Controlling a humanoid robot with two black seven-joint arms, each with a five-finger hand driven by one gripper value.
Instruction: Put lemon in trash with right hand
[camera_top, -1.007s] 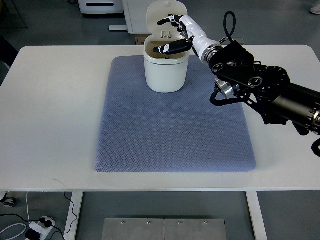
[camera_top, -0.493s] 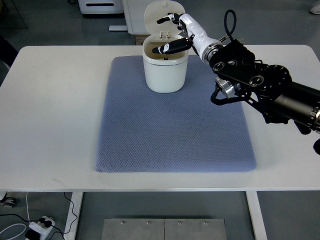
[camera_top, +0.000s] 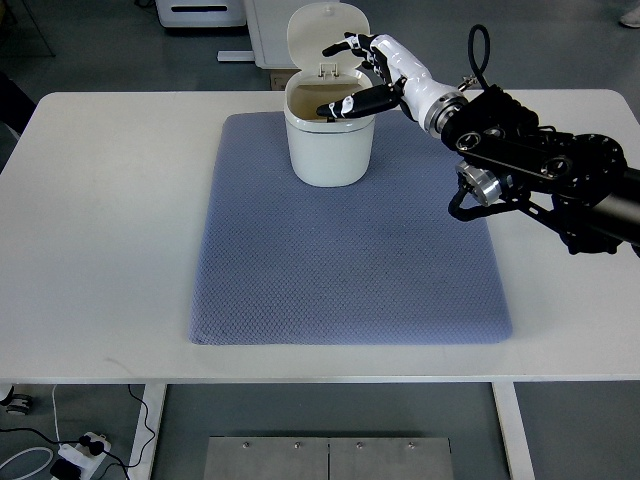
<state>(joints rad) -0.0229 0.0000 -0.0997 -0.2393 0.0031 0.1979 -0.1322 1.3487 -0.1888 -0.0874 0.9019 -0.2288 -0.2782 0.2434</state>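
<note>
A white trash bin (camera_top: 328, 140) stands at the far edge of the blue-grey mat (camera_top: 350, 250), its lid tipped up and back. My right hand (camera_top: 355, 75) hovers over the bin's right rim with its fingers spread and nothing in them. No lemon shows anywhere in view; the bin's inside looks tan and what lies in it cannot be made out. The right arm (camera_top: 540, 165) reaches in from the picture's right edge. The left arm is out of the picture.
The mat lies on a white table (camera_top: 100, 220). Beyond the table's far edge stand white furniture pieces (camera_top: 200, 12) on a grey floor. A power strip with cables (camera_top: 75, 455) lies on the floor at the lower left.
The right hand has drawn back to the right and slightly up, away from the bin's middle toward its right rim. The arm has shifted right too. The bin has stayed in place.
</note>
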